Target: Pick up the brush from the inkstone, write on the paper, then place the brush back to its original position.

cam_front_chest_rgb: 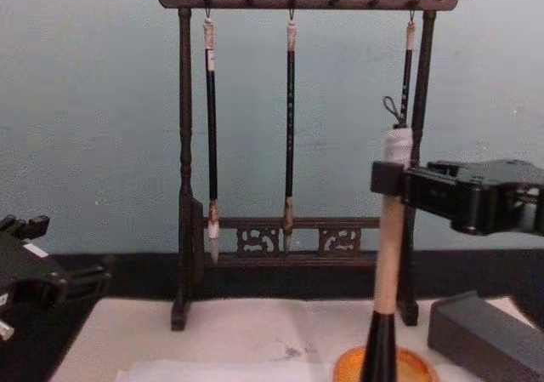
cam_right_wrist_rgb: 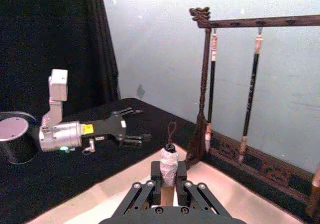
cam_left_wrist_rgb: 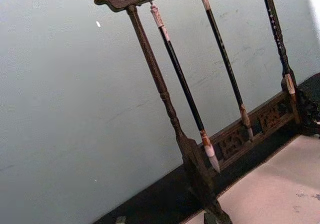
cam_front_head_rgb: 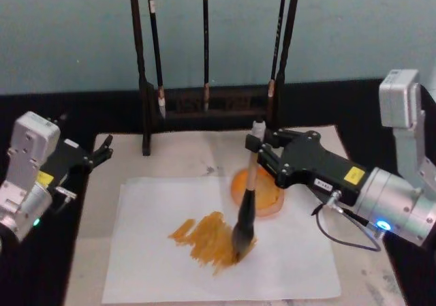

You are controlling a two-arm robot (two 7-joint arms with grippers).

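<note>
Dark carved wooden brush rack [cam_front_chest_rgb: 184, 144] standing at the back edge of the cream mat [cam_front_head_rgb: 184, 157], three slim black-handled brushes [cam_front_chest_rgb: 290, 118] hanging tips-down from its crossbar, black counter [cam_front_head_rgb: 82, 115] beneath, pale blue-green wall [cam_front_head_rgb: 68, 33] behind, black curtain [cam_right_wrist_rgb: 50, 34] alongside.

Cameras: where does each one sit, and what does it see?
Head view: high, looking down at the paper; both arms show, right gripper holding the brush.
Chest view: lower, facing the rack; right gripper at right.
Left wrist view: faces the rack and wall.
Right wrist view: above its own gripper, facing the left gripper.
Head and chest share the orange dish.
</note>
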